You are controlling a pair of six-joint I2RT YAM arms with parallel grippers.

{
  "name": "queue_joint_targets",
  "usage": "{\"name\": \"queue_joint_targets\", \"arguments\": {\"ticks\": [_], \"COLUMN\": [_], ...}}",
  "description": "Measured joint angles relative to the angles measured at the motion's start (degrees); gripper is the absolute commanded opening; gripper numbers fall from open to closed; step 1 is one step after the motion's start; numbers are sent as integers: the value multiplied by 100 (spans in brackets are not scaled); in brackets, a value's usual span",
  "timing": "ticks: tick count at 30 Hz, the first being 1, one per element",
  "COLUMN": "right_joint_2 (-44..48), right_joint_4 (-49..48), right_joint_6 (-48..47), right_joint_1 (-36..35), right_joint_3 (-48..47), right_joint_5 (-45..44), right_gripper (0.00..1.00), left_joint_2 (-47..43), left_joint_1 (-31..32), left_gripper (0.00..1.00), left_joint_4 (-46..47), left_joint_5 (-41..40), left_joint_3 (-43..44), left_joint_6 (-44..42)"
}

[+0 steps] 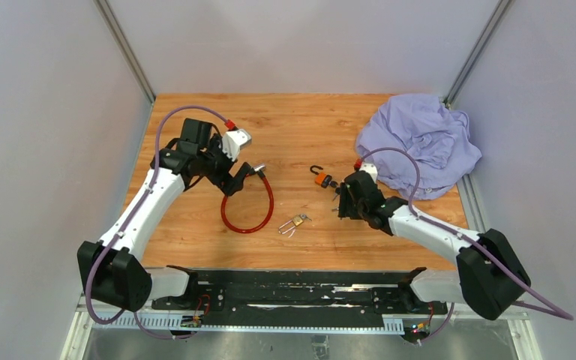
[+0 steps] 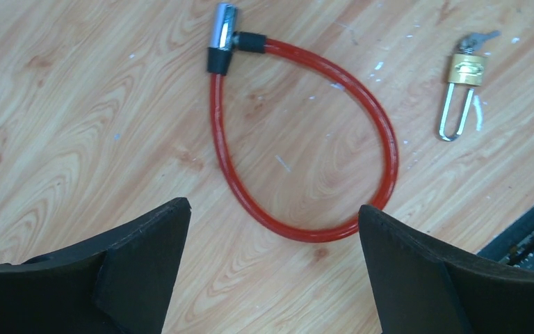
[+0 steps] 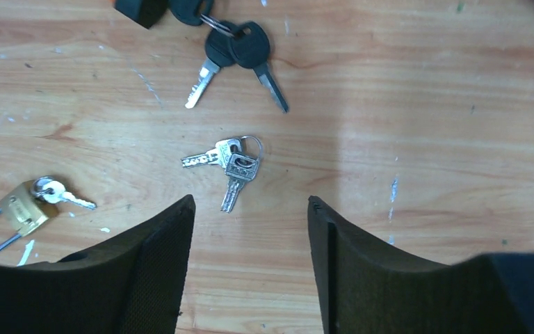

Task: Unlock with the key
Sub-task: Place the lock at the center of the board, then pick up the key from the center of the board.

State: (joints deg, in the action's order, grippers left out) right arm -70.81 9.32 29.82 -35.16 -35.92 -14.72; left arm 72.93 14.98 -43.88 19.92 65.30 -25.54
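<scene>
A red cable lock (image 2: 306, 139) lies looped on the wooden table (image 1: 300, 120), its chrome and black lock head (image 2: 224, 38) at the far end. My left gripper (image 2: 274, 205) hovers open by the left side of the loop, with nothing between the fingers. A small brass padlock (image 3: 22, 207) lies flat with a key (image 3: 62, 195) in its keyhole. Two silver keys on a ring (image 3: 229, 163) lie just ahead of my open, empty right gripper (image 3: 250, 202). Black-headed keys (image 3: 240, 49) lie farther off, by an orange padlock (image 1: 319, 178).
A crumpled purple cloth (image 1: 420, 142) is heaped at the table's back right corner, close behind the right arm. The black mounting rail (image 1: 292, 289) runs along the near edge. Grey walls close in on both sides.
</scene>
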Motion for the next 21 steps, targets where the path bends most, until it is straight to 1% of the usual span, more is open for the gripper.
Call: {"name": "queue_joint_targets", "arguments": {"ticks": [2, 4, 7, 9, 12, 17, 21], "right_joint_2": [-205, -428, -796, -999, -1196, -1329, -1600], "right_joint_4": [31, 87, 153, 164, 142, 170, 212], "right_joint_6": [83, 127, 90, 39, 13, 175, 378], "right_joint_1": [0, 0, 13, 63, 151, 160, 160], "right_joint_3": [-15, -76, -372, -636, -944, -933, -916], "right_joint_5": [-20, -46, -72, -37, 68, 232, 304], "right_gripper": [53, 52, 46, 45, 40, 35, 35], "left_joint_2": [-9, -37, -92, -114, -129, -131, -131], "left_joint_1": [-101, -214, -334, -380, -442, -485, -490], "left_gripper": [98, 98, 98, 98, 98, 98, 98], "left_joint_4": [48, 98, 162, 181, 179, 181, 162], "left_joint_5": [-131, -258, -417, -472, -487, -498, -490], "left_joint_3": [0, 2, 22, 52, 92, 94, 96], "left_joint_6": [26, 57, 68, 70, 68, 66, 46]}}
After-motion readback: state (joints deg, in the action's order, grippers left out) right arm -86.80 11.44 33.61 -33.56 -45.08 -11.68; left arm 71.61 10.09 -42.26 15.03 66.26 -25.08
